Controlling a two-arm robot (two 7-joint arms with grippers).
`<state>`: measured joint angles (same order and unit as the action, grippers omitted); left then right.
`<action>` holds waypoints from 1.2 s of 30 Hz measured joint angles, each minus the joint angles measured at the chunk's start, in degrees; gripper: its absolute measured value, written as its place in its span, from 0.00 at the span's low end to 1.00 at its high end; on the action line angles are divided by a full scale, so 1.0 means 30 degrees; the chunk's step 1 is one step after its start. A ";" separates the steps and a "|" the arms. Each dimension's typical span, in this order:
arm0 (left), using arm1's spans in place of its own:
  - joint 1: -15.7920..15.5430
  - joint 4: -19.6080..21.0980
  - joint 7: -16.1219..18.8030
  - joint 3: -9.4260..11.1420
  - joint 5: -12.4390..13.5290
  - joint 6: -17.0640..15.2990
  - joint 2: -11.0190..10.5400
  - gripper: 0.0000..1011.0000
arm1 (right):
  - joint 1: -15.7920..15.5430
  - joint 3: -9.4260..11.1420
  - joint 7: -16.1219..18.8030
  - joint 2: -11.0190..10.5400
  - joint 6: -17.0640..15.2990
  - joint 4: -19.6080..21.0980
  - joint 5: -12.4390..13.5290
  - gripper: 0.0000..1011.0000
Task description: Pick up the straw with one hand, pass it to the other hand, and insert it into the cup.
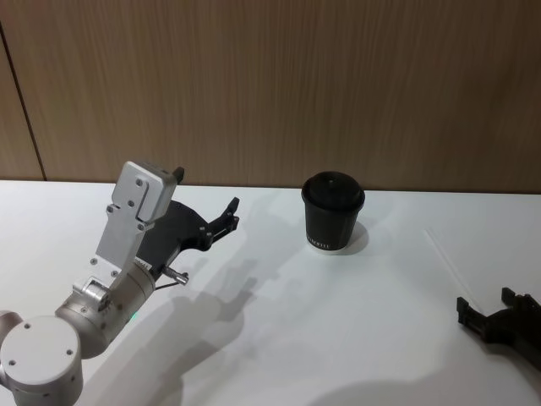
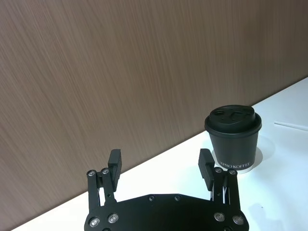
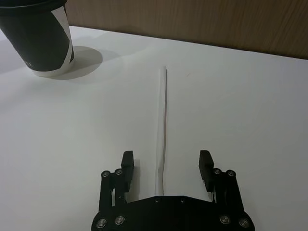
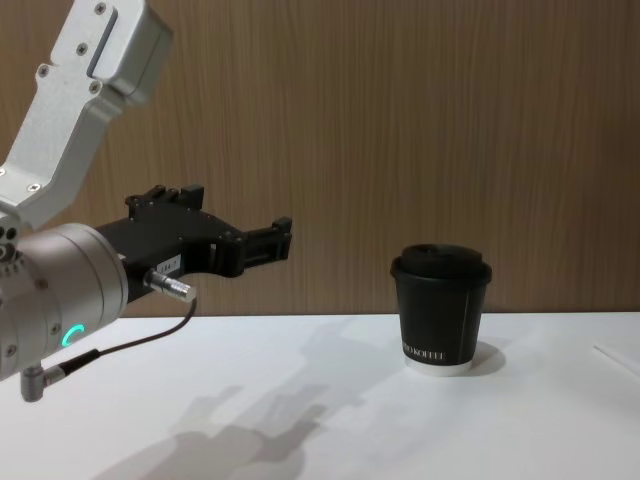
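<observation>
Item 1. Left gripper [image 1: 226, 218]: held above the table [image 1: 296, 347], left of the cup, fingers pointing toward the cup side. Jaws spread wide, nothing between them. Idle in this step, by my reading.

Item 2. Cup [image 1: 332, 211]: upright near the wood wall, lid on. Clear of both grippers.

Item 3. Straw [image 3: 162, 125]: lying flat on the table to the right of the cup, apart from it, far end angled toward the wall. Held by nothing.

Item 4. Right gripper [image 3: 166, 163]: low at the near right of the table, jaws wide apart, empty. In the right wrist view the straw's near end runs in between the fingers, roughly centred.

Handling note, as judgement: the step in hand is the pickup.
- Keep the straw centred while lowering until the fingertips nearly meet the surface.
- Close lightly, since a thin tube flattens or rolls away.
- Grip near one end, leaving length free for the left gripper.
</observation>
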<state>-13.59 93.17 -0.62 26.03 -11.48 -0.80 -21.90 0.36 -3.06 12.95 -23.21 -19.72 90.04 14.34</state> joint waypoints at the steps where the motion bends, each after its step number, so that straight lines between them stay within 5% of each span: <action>1: 0.0000 0.0000 -0.0001 -0.0001 -0.0001 0.0001 0.0001 0.99 | -0.0001 0.0002 0.0006 0.0001 -0.0004 0.0002 -0.0004 0.85; 25: -0.0001 0.0001 -0.0001 -0.0001 -0.0001 0.0000 0.0001 0.99 | -0.0029 0.0018 0.0065 0.0010 -0.0052 0.0034 -0.0105 0.09; 36: 0.0000 0.0001 0.0000 0.0000 -0.0001 0.0001 0.0001 0.99 | -0.0028 0.0018 0.0067 0.0010 -0.0052 0.0035 -0.0111 0.00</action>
<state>-13.58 93.18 -0.62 26.03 -11.48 -0.79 -21.89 0.27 -3.01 13.15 -23.18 -19.88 90.14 14.01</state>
